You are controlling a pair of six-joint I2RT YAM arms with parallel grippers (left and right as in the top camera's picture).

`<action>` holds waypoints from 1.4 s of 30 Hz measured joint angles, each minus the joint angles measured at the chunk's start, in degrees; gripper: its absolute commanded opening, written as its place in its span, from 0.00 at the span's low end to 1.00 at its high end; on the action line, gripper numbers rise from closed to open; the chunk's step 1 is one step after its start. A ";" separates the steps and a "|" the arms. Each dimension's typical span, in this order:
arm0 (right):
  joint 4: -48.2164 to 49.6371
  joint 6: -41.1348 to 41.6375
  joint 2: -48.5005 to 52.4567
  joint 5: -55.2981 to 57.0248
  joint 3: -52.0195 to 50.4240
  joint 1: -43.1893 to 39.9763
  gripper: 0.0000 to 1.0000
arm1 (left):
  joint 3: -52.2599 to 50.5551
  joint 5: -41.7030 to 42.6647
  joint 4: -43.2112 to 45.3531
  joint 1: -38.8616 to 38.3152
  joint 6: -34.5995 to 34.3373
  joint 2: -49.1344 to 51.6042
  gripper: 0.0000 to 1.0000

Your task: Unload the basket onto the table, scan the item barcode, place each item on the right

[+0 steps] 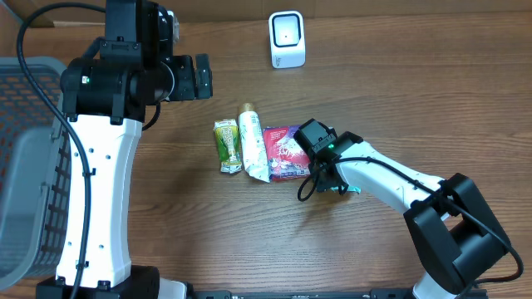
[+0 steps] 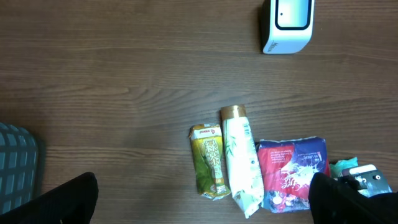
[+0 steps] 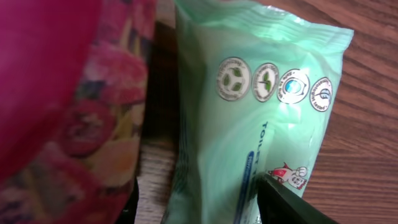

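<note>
Closest to the right wrist camera is a red packet (image 3: 56,93), a blurred mass filling the left side of that view. Just past it lies a pale green packet (image 3: 249,124), its flat crimped end and a row of round printed marks in plain sight. The right gripper (image 3: 198,183) sits low over these two, and its dark fingers (image 3: 286,205) show only as slivers at the bottom edge, one on either side of the pale green packet. They stand some way apart, but I cannot tell whether they pinch anything.

From overhead, the red packet lies right under this gripper. A white tube is just beyond it on the side away from the arm, touching the packet. A yellow-green packet (image 1: 227,147) lies against the tube's far side. All three lie flat on the wooden table (image 1: 374,83).

The white scanner (image 1: 287,39) stands upright, well apart from the right gripper, out past the row of items.

The left gripper (image 1: 193,76) hangs above the table with its jaws spread wide and nothing between them. The row of items lies between the two grippers, nearer the right one. A grey basket (image 1: 25,108) sits behind the left arm, well apart from everything else.
</note>
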 measured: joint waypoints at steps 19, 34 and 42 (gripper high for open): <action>3.69 0.48 -1.81 5.90 -4.35 0.24 0.04 | 0.00 0.00 0.00 0.00 0.00 0.00 1.00; -4.33 -4.39 -3.69 -37.97 6.21 -18.49 0.04 | 0.00 0.00 -0.02 0.00 0.00 0.00 1.00; -4.90 -18.47 -1.77 -66.31 6.32 -33.99 0.03 | 0.00 0.00 0.00 0.00 0.00 0.00 1.00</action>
